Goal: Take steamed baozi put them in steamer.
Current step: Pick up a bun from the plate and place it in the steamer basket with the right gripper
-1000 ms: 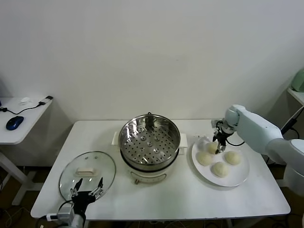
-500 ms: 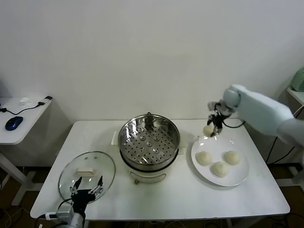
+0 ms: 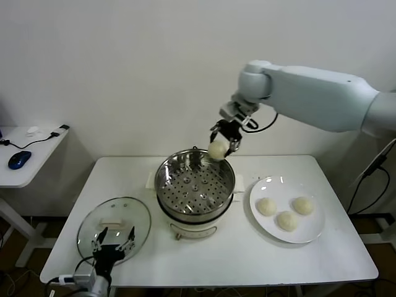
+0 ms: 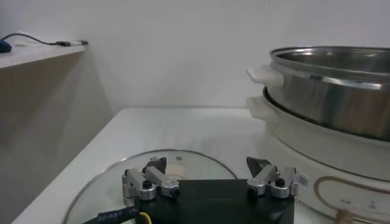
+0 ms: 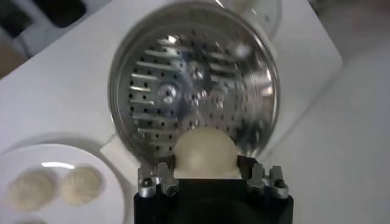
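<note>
My right gripper (image 3: pixel 224 143) is shut on a pale baozi (image 3: pixel 217 149) and holds it in the air above the back right rim of the steamer (image 3: pixel 194 185). In the right wrist view the held baozi (image 5: pixel 205 152) sits between the fingers over the steamer's perforated tray (image 5: pixel 195 91). Three more baozi (image 3: pixel 286 213) lie on the white plate (image 3: pixel 312 234) to the right of the steamer. My left gripper (image 3: pixel 114 243) is open and empty, low at the front left over the glass lid (image 3: pixel 112 224); it shows in the left wrist view (image 4: pixel 208 172) too.
The glass lid (image 4: pixel 109 182) lies flat on the white table (image 3: pixel 247 260) left of the steamer (image 4: pixel 329 109). A side desk (image 3: pixel 25 158) with a blue mouse stands at the far left. The wall is close behind the table.
My right gripper lifted one baozi off the plate and carried it left and up to above the steamer's back right rim. The left arm has barely moved.
</note>
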`<state>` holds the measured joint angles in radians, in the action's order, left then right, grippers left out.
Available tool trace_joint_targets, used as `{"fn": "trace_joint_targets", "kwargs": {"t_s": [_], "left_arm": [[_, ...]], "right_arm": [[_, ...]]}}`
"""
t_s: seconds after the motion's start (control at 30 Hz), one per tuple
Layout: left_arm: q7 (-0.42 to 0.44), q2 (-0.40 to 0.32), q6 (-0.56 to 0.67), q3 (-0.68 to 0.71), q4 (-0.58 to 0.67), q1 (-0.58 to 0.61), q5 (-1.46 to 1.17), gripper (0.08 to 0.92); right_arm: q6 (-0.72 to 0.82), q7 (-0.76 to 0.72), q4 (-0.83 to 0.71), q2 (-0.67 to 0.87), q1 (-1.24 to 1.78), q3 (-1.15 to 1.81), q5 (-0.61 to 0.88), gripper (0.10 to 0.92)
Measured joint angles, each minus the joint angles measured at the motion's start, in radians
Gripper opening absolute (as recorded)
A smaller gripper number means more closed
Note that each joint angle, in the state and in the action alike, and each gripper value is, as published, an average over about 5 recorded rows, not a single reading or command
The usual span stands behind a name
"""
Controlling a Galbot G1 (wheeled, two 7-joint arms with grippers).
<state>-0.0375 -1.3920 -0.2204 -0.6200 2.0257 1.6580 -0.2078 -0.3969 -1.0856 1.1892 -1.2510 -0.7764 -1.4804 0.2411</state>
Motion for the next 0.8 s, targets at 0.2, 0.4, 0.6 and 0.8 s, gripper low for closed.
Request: {"fn": "trace_joint_targets", "kwargs": {"t_s": [0.2, 0.4, 0.6, 0.8], "left_arm": [[-0.001, 0.009, 0.003, -0.005, 0.001, 0.003, -0.002, 0.823], [-0.004, 0.008, 0.006, -0.002, 0.0, 0.005, -0.002, 0.823], [-0.011, 0.007, 0.01, -0.002, -0.008, 0.002, -0.003, 0.823], [-0.019, 0.008, 0.013, -0.005, -0.016, 0.0, -0.005, 0.823]], "right_arm": [[-0.128, 0.033, -0.105, -0.058, 0.108, 0.045, -0.169, 0.679], [-0.216, 0.071, -0.227, -0.106, 0.209, 0.102, -0.299, 0.679], [-0.276, 0.115, -0.343, -0.158, 0.285, 0.153, -0.383, 0.679], [-0.317, 0.142, -0.436, -0.203, 0.325, 0.181, -0.426, 0.681]]}}
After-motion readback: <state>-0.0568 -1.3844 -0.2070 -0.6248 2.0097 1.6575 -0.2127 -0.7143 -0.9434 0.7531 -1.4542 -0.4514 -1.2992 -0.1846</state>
